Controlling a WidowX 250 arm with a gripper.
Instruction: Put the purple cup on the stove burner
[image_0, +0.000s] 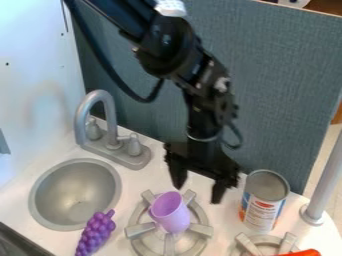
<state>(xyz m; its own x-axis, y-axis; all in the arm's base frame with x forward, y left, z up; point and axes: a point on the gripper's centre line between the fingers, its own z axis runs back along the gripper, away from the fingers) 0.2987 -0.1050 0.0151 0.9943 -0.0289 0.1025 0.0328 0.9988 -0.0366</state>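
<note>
- Claw (198, 194) of the black robot arm (190, 65) hangs downward near the middle of the view, set wide, its two fingers well apart
- Light purple, smooth cup (170, 212) sits just below the claw in the view, on a round grey stove burner (169, 244) with raised spokes; its mouth faces upward and its body seems to lean slightly towards the left of the view; one finger is near its rim, though whether they touch is hard to tell
- Tall metal can (264, 200) with a white, orange and blue label stands upright on the white bench (224, 217), to the right of the claw and cup in the view, its top closed
- Bunch of purple toy grapes (95, 234) lies between the burner and the round grey sink basin (75, 195), near the basin's rim
- Grey curved faucet (97, 107) with two handles rises behind the basin
- Second grey burner (250, 245) shows partly at the lower edge, with part of a bright orange-red object (304, 253) beside or over it; which is unclear
- Grey upright post (327, 180) stands at the right edge of the bench
- Blue-grey panel (280, 85) rises behind the bench, meeting a white wall (33, 75) at the left of the view
</note>
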